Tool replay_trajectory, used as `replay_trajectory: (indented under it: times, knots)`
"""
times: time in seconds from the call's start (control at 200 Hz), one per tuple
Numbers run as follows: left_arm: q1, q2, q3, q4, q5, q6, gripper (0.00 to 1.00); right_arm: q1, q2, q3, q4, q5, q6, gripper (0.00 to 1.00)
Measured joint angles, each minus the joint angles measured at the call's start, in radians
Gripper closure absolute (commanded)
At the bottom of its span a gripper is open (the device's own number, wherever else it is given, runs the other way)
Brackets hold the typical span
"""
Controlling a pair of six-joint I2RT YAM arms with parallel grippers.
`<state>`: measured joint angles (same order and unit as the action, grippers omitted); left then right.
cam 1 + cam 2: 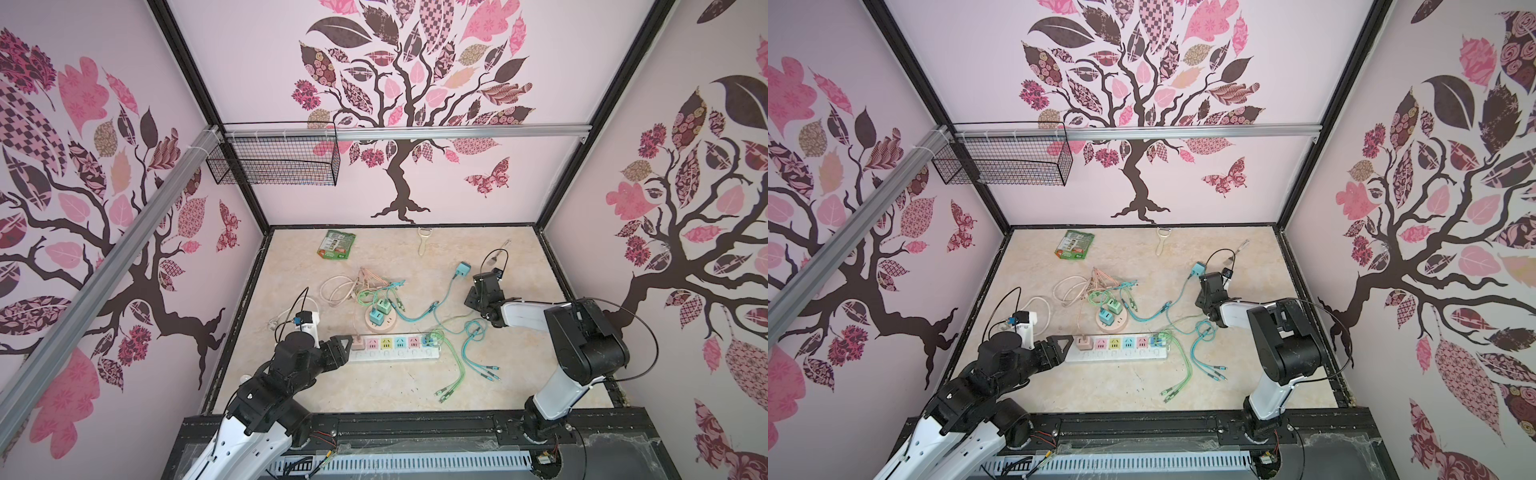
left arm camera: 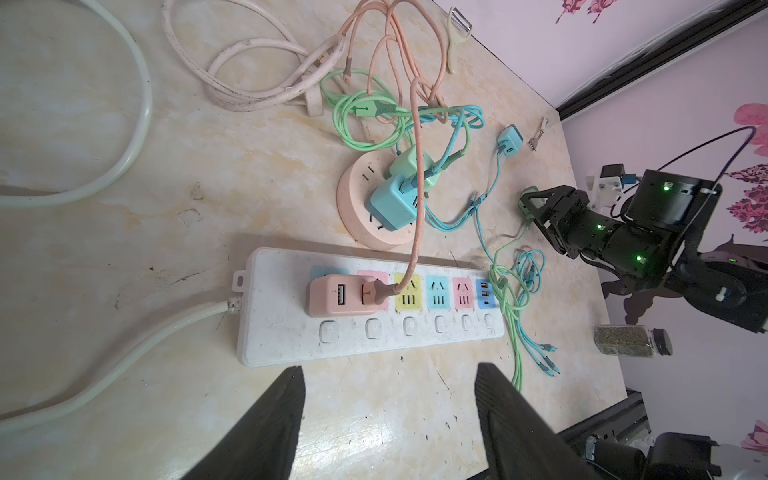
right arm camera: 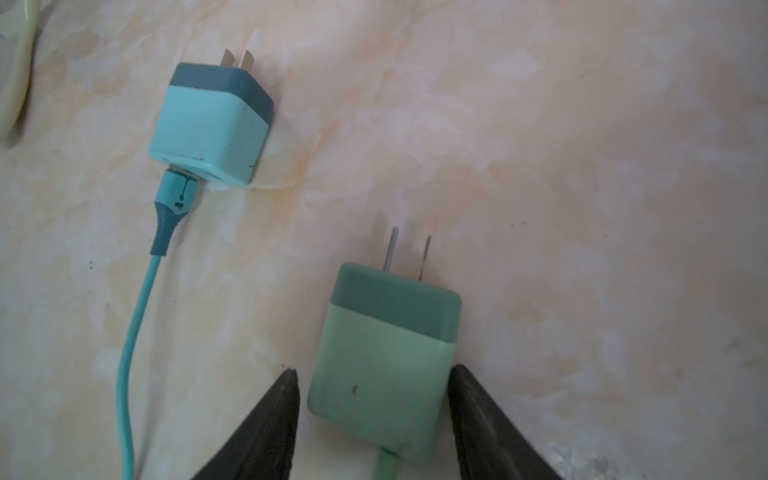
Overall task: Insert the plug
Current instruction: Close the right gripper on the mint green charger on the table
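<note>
White strip lies nearest me, at about 6 o'clock on the table, with a pink plug seated in the socket at its 9 o'clock end. My left jaws hang at that same end, apart and holding nothing. Just past the strip, at its 12 o'clock, stands a round socket. Loose cables tangle beyond it.

Further out, toward 2 o'clock on the table, my right jaws straddle the green plug. It lies flat on the table with its prongs pointing away from the jaws. One pad touches its side and the other stands just clear, so the jaws are not clamped on it. A blue plug lies just beyond, at 11 o'clock from them.

Farthest off, a green packet sits at 11 o'clock and a peeler at 12.
</note>
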<state>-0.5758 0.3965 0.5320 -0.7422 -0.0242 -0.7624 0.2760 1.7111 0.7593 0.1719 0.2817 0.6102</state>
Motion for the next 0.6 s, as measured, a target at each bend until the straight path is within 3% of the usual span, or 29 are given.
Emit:
replay_trajectory:
  times: [0.6]
  knots:
    - [0.0,0.007,0.0,0.0,0.0,0.0,0.31,-0.005,0.02,0.014,0.042,-0.021,-0.045,0.62]
